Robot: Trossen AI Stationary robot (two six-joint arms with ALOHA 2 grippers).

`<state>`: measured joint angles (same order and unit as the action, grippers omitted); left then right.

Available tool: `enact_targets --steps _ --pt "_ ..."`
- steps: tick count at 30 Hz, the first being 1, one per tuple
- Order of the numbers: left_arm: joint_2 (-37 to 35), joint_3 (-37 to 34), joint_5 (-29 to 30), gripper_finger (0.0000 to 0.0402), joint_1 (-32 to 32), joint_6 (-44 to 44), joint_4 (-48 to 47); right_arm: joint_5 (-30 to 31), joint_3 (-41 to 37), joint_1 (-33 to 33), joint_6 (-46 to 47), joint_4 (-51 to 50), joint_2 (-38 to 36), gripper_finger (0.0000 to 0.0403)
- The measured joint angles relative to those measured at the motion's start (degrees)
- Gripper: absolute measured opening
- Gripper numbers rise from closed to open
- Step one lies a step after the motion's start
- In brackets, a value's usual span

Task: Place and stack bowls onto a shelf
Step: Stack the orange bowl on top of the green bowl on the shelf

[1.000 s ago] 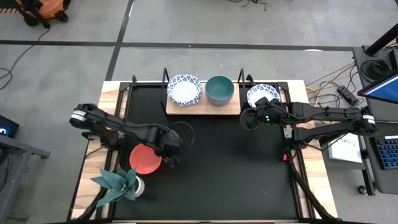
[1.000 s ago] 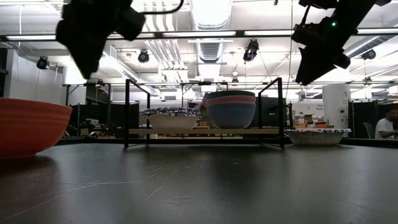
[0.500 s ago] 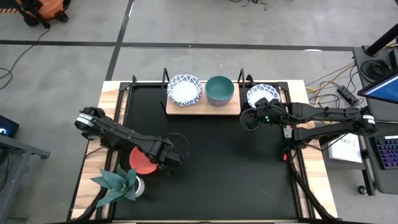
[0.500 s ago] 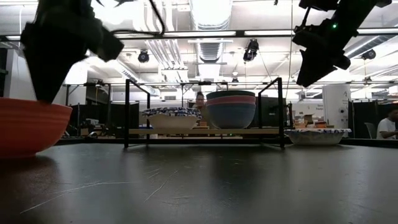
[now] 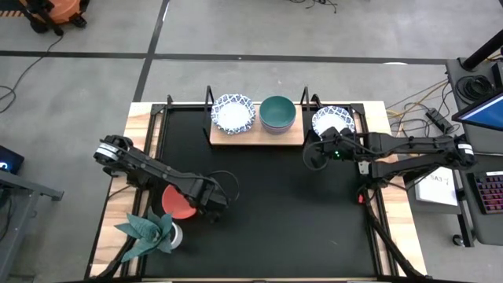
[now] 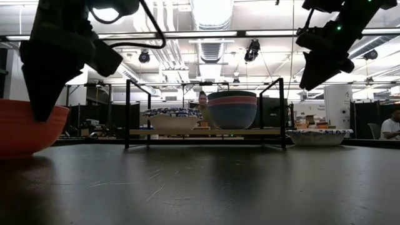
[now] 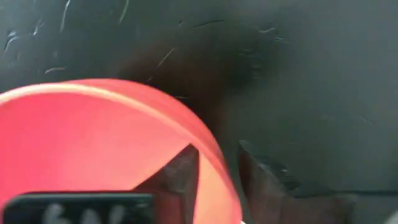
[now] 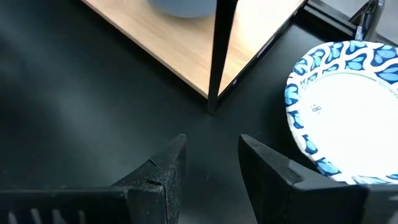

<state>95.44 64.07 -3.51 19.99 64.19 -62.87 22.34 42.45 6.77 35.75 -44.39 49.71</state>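
We see the plain red round bowl (image 5: 178,202) sitting on the black surface (image 5: 275,204) near the left front, beside the green star-shaped plant in a white pot (image 5: 153,230); our left hand (image 7: 217,174) straddles its rim, one finger inside and one outside, not yet closed on it. We judge the bowl stiff, light and smooth-glazed, so a rim pinch suits it, though it may slip or tilt. Our right hand (image 8: 208,165) hovers released beside the light-wood shelf with black metal uprights (image 5: 255,137), near a white bowl with a blue-patterned rim (image 5: 330,119). The shelf holds another patterned bowl (image 5: 233,112) and a green-topped stack (image 5: 277,114). Beyond is a workshop with ceiling lights
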Motion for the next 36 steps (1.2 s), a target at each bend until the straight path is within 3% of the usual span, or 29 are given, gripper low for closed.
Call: enact_targets --steps 5,12,20,23,28,36 --pt "0.0 1.86 0.17 0.0009 0.0 -4.58 -0.01 -0.13 -0.24 -2.04 0.69 -0.03 0.0 0.0135" --pt "0.16 10.36 2.3 0.0002 0.64 -23.43 0.17 -0.28 -0.26 -6.06 0.76 -0.04 -0.15 0.0134" --pt "2.42 25.93 20.1 0.0001 -0.23 -58.1 0.4 -0.26 -0.26 -11.24 2.29 -0.02 -0.17 0.0134" --pt "3.33 30.63 24.12 0.0001 -2.91 -68.67 0.8 -0.26 -0.26 -13.47 3.71 -0.08 -0.21 0.0134" --pt "5.02 35.43 25.58 0.0001 -10.04 -81.39 3.29 -0.23 -0.26 -17.91 5.52 -0.23 -0.22 0.0134" --pt "8.2 36.77 25.07 0.0 -23.76 -99.14 19.58 0.42 -0.26 -23.83 9.0 -0.23 -0.2 0.0134"
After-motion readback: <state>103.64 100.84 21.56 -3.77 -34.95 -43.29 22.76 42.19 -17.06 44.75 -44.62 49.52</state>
